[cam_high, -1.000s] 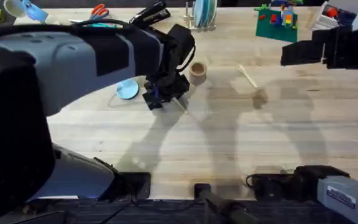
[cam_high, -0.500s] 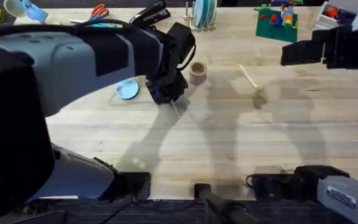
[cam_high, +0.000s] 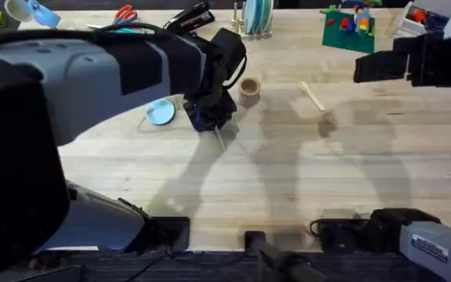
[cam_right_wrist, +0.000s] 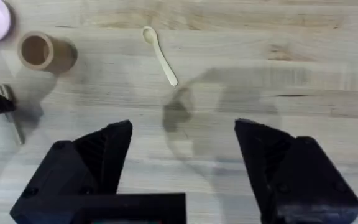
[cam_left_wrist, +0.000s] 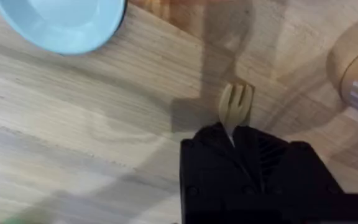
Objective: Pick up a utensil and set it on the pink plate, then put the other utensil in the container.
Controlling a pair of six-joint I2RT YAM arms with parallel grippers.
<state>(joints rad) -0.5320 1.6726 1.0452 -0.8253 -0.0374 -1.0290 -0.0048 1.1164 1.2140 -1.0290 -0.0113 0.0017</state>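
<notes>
Pale wood runs under the left arm, which reaches from lower left to upper centre of the overhead view, its left end effector (cam_left_wrist: 232, 138) pinching the fork (cam_left_wrist: 235, 107) near the blue plate (cam_high: 160, 113). Since a second ago it has closed on the fork, almost in place. The container (cam_high: 249, 91) and spoon (cam_high: 312, 95) lie rightward; the right end effector (cam_right_wrist: 182, 149) hovers spread.

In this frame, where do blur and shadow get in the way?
Overhead: the left arm rises close under the camera, large, dark and blurred; arm shadows fall across the table by the spoon. Left wrist: the fork is soft-edged. Right wrist: a shadow lies just below the spoon.
</notes>
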